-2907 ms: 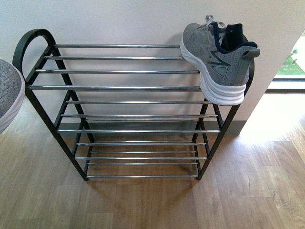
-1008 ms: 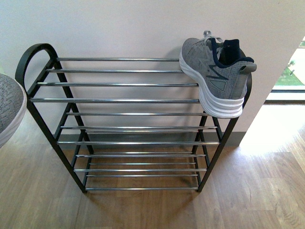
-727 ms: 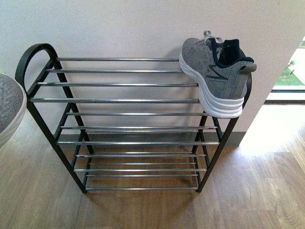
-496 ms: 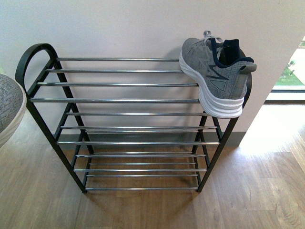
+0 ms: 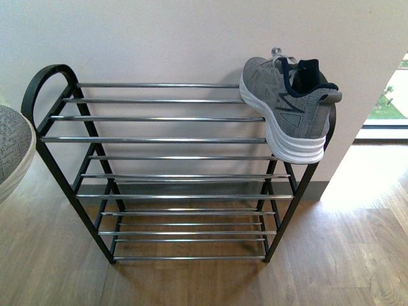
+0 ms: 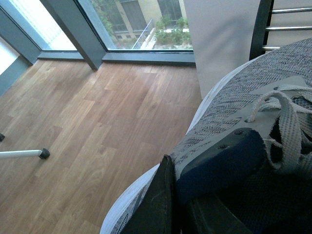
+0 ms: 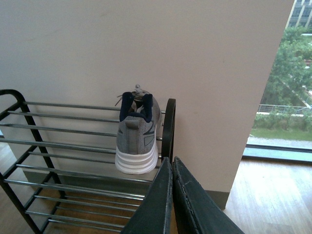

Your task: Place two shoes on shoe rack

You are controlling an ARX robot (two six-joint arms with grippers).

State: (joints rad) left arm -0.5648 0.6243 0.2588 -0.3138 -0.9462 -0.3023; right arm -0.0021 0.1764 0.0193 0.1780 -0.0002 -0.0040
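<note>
Two grey sneakers are showing, and your pincers are dealing with them differently. Your left pincer (image 6: pixel 168 195) is clamping the second shoe (image 6: pixel 253 112) at its dark navy collar. One dark finger (image 6: pixel 156 204) is pressing against the outside of the knit upper, while the other finger is sitting partly in view inside the shoe's opening, so you are seeing both sides of the grip. The light laces (image 6: pixel 287 126) are lying loose just beyond that finger. In the front view this shoe (image 5: pixel 11 150) is poking in at the left edge. It is hanging clear of the wooden floor (image 5: pixel 344 255), beside the rounded black end of the shoe rack (image 5: pixel 159 139), and you cannot tell whether it is touching the frame.

Your right pincer (image 7: pixel 171 165) is carrying nothing, its two fingers pressing together at the tips. Ahead of it, well apart from those tips, the first shoe (image 7: pixel 138 134) is sitting on the rack's top tier, at the end nearest this pincer. Its heel is facing the pincer and its toe is pointing at the white wall (image 7: pixel 146 48). The thick white sole is resting on the chrome rods, with the heel jutting out past the front rod.
</note>
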